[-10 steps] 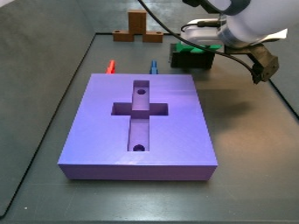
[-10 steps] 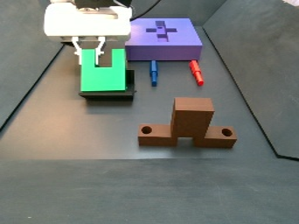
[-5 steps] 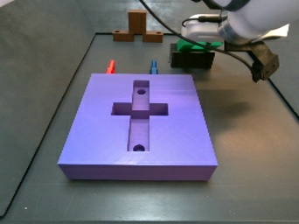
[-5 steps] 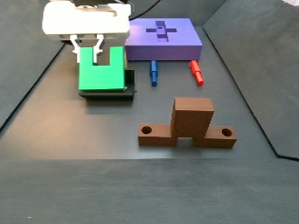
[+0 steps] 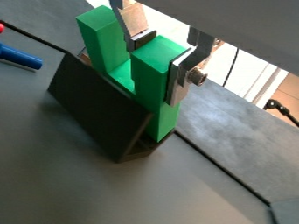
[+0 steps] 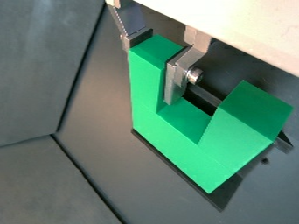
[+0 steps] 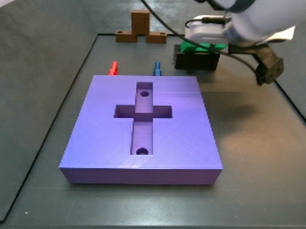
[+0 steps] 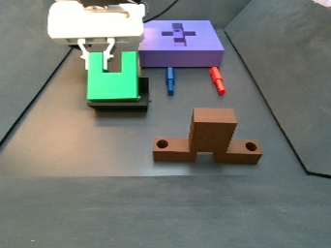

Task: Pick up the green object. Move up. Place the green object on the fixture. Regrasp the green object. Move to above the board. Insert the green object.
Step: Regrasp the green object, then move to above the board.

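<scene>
The bright green object (image 8: 114,85) rests in the dark fixture (image 8: 139,103) left of the purple board (image 8: 181,39). In both wrist views it stands on edge with its notch open upward, one arm (image 5: 149,83) between my fingers. My gripper (image 8: 101,53) comes down from above and is shut on that arm: a silver finger (image 6: 176,77) lies flat against one face, and the dark pad of the opposite finger (image 5: 140,39) meets the other. The gripper (image 5: 160,59) (image 6: 155,61) sits near the arm's top. From the board's side, the green object (image 7: 196,45) and fixture (image 7: 194,62) show beyond the board (image 7: 143,125).
A brown wooden piece (image 8: 207,136) (image 7: 141,31) stands on the dark floor. A red marker (image 8: 218,79) and a blue marker (image 8: 169,79) lie between the brown piece and the board. The blue marker (image 5: 17,59) shows in a wrist view. Dark side walls border the floor.
</scene>
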